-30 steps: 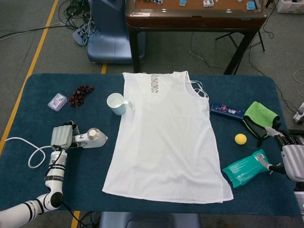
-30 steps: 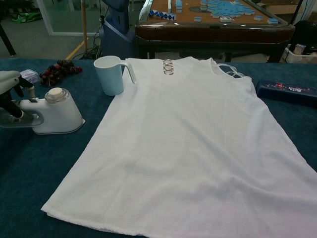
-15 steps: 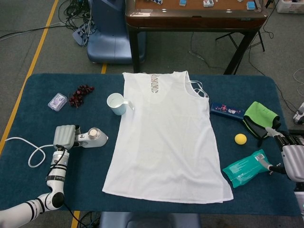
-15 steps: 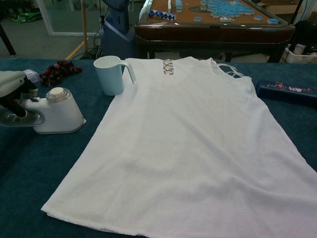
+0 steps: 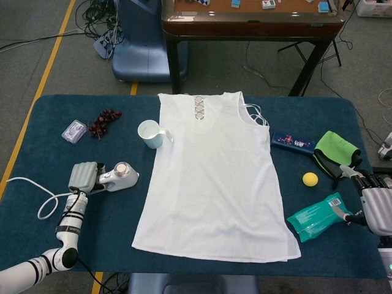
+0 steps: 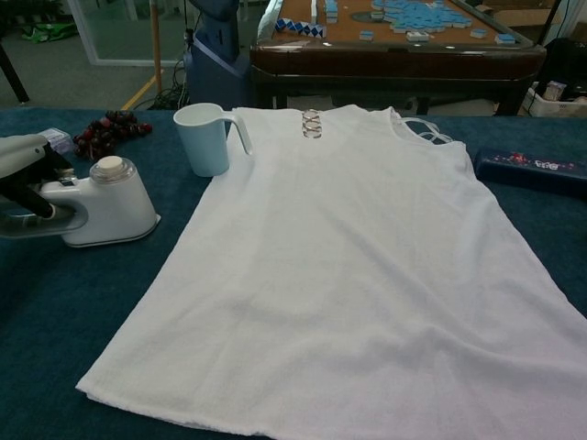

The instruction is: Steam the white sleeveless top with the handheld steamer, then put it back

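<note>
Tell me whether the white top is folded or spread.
Spread: the white top lies flat on the table, hem and straps showing.

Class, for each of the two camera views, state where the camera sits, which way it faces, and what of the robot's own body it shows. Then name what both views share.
Head view: high above the near table edge, looking steeply down on the whole table; shows the left robot hand on the steamer and the right robot hand.
Chest view: low at the near edge, looking forward and slanting down across the top; shows only the left robot hand.
Shared: top, steamer, mug, grapes, left robot hand.
</note>
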### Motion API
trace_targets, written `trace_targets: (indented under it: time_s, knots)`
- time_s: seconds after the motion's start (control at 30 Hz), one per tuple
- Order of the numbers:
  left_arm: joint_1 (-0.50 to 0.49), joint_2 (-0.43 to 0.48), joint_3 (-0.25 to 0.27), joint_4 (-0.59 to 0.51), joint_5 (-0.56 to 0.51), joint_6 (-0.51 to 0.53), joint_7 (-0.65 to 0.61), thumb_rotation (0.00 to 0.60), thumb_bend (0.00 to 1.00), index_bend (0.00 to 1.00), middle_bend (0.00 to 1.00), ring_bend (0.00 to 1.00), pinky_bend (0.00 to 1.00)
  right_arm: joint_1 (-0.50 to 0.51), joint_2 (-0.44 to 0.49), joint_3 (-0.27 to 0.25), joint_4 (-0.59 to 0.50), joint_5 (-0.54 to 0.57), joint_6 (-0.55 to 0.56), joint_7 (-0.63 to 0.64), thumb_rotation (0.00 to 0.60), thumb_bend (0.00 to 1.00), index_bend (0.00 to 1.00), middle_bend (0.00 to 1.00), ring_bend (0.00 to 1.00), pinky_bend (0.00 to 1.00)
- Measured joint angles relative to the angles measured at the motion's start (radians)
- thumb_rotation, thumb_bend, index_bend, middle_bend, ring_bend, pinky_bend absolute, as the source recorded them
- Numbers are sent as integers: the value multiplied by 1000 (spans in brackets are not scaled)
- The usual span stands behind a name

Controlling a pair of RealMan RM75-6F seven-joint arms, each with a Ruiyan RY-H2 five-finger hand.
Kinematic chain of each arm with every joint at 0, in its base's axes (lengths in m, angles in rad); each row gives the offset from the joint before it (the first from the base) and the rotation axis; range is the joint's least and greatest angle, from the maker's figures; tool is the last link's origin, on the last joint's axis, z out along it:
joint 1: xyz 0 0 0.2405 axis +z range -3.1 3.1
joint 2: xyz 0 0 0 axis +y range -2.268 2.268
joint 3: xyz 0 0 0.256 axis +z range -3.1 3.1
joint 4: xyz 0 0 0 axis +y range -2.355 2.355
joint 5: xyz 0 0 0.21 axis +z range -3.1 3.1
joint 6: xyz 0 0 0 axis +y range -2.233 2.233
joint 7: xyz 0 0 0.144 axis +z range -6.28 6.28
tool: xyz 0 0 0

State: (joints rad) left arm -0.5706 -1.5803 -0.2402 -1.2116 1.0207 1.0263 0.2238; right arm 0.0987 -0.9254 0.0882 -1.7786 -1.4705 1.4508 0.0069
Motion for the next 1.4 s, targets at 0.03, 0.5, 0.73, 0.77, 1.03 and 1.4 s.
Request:
trace_targets:
  time_s: [0.03,0.5,0.73,0.77,1.03,1.4]
  knots:
    - [0,4,0,1,6,-9,-20,600,279,695,836,745,811,1,1,-1,-2,-1,-2,-2,600,142,151,282,184,221]
    - [15,71,27,-4,240,-12,-371,600,279,703,860,767,812,43,-2,-16,-31,-34,-75,-32,600,141,151,282,185,221]
    - [23,119,51,-111,323,50,-386,600,279,703,860,767,812,109,-37,-27,-31,-66,-181,-40,600,150,151,282,185,221]
    - [23,125,52,-129,328,54,-382,600,279,703,860,767,812,126,-45,-29,-29,-71,-207,-39,600,157,151,282,185,221]
    - [0,161,48,-246,329,53,-307,600,279,703,860,767,812,265,-131,-31,-6,-86,-409,-21,539,298,151,231,123,171]
    - [-71,113,20,-232,277,-9,-246,600,279,703,860,766,812,389,-270,-81,48,-147,-551,26,288,212,151,185,47,43]
